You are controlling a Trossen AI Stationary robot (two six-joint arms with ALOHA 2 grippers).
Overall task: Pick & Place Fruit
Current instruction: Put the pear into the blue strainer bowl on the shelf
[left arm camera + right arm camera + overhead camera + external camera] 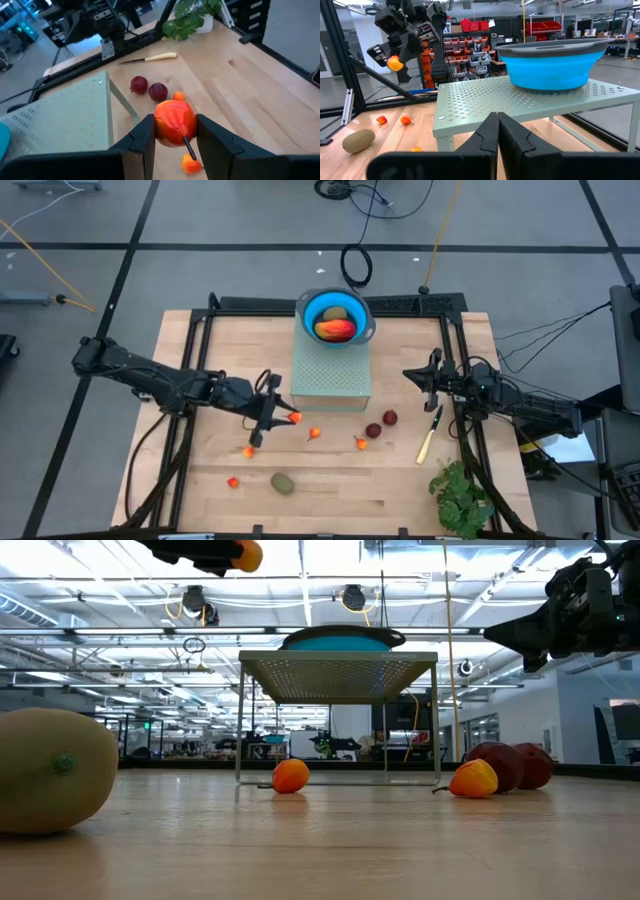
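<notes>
Left gripper point(175, 135) clenched a small orange-red fruit point(174, 122) mid-frame, airborne; thin side grip could've slipped before the blue bowl point(335, 315).

Small orange-red fruit point(174, 122) in left gripper point(174, 134)

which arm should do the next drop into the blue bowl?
Left. The left gripper is shut on a small orange fruit, lifted beside the rack holding the blue bowl. The right gripper is shut and empty.
</notes>
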